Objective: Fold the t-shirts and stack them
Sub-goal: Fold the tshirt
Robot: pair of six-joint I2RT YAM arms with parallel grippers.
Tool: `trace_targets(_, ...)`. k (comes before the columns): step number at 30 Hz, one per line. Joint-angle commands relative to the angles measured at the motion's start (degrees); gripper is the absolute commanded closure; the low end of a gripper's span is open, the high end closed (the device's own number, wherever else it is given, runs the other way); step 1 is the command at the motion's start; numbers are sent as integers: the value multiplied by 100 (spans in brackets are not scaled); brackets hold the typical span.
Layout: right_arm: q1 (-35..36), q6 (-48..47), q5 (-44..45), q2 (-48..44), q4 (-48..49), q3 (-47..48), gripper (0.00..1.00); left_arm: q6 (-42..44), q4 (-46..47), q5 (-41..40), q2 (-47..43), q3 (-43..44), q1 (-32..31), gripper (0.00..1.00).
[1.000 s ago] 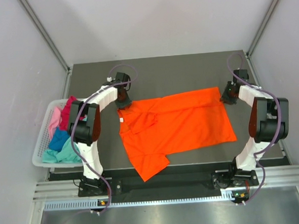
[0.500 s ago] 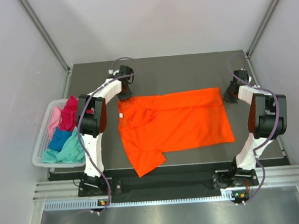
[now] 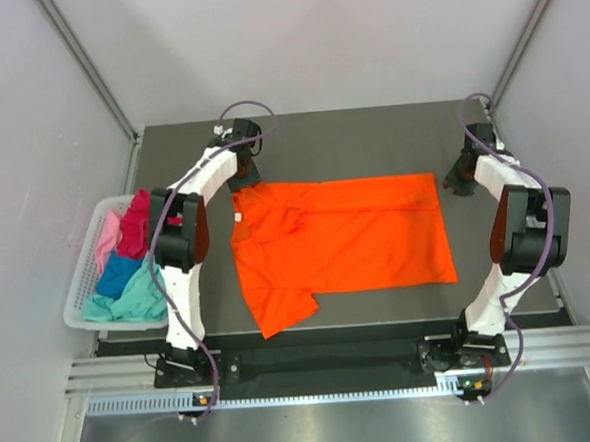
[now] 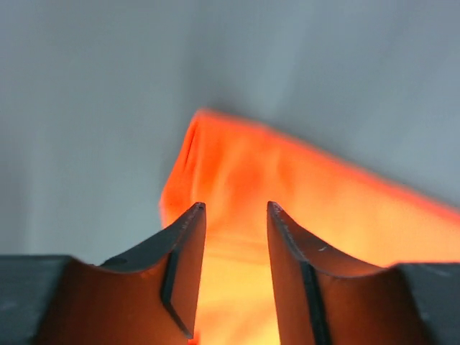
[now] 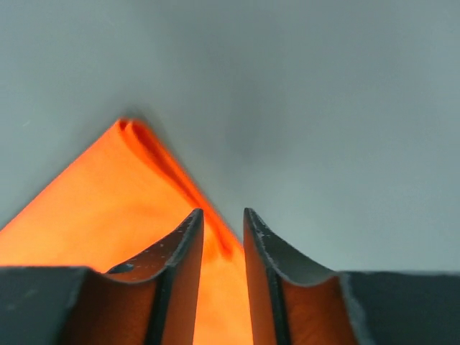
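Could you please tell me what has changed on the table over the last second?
The orange t-shirt has been drawn toward the far side of the table and squared up: its far edge, slanted before, now runs straight across. The left claw and right claw moved farther out with its far corners and stand open, the corners lying free. The basket of other shirts has not moved.

Bare bench (image 3: 350, 137) lies open along the far side, beyond the orange t-shirt (image 3: 346, 240). The left arm (image 3: 181, 238) and the white basket (image 3: 76, 299) crowd the left edge; the right arm (image 3: 524, 232) blocks the right edge.
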Motion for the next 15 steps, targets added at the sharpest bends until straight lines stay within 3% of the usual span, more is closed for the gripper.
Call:
trace_targets(1, -61, 433, -45, -880, -682, 80, 69, 268, -258, 29, -1878, -620, -315, 54)
trace_targets(2, 0, 487, -412, -1221, -647, -296, 68, 233, -232, 99, -2179, -875, -489, 50)
trace_targets(7, 211, 918, -512, -2155, -902, -1168, 66, -171, -214, 1354, -4058, -2905, -816, 48)
trace_targets(15, 361, 821, -706, -3193, -954, -2355, 65, -1445, -1041, 1048, -6408, -5337, -1800, 45)
